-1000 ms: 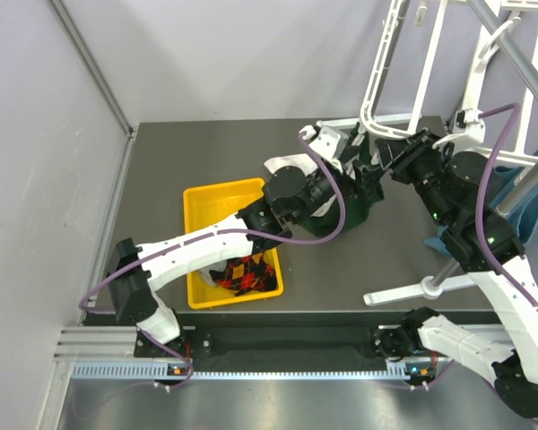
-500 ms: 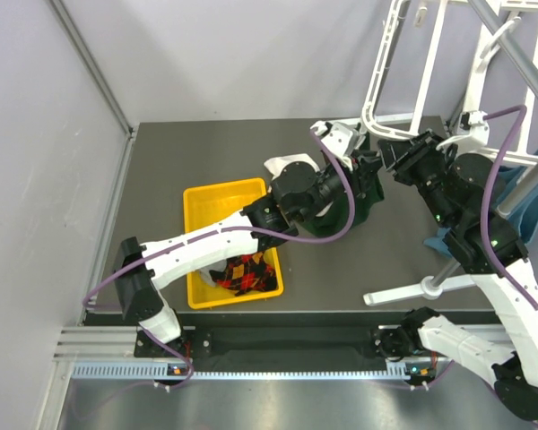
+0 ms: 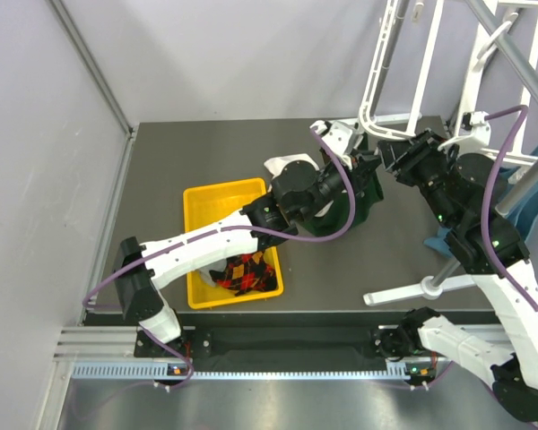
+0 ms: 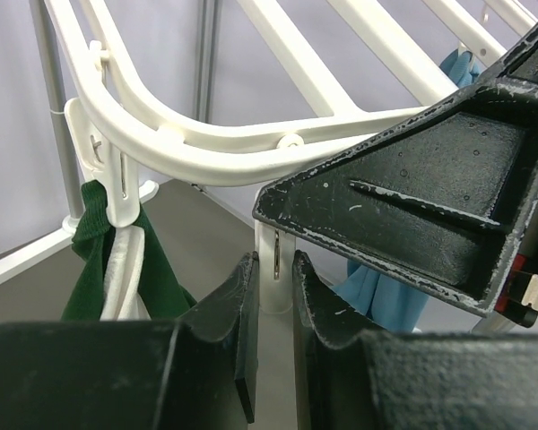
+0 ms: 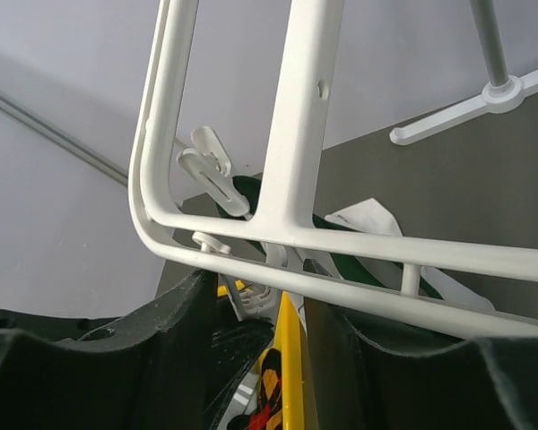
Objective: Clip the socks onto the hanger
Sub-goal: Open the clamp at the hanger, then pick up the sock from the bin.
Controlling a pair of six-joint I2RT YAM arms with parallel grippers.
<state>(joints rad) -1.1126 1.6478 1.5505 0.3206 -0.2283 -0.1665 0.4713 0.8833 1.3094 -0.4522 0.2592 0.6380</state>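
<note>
White plastic hanger [image 3: 428, 63] sits upper right in the top view. Left gripper [image 4: 273, 279] jaws pinch its dangling clip [image 4: 271, 246]. Right gripper [image 5: 255, 300] jaws open beside the frame rail. Argyle sock [image 3: 245, 271] lies in yellow bin [image 3: 217, 195], centre-left on desk [image 3: 359, 269].

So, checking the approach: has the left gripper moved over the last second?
Barely: the left gripper stayed at the hanger, closing on a clip.

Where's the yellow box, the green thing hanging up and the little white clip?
yellow box [image 3: 188, 251], top view, its left wall.
green cloth [image 4: 85, 255], left wrist view, the hanging left fold.
white clip [image 4: 273, 269], left wrist view, its lower end.
</note>
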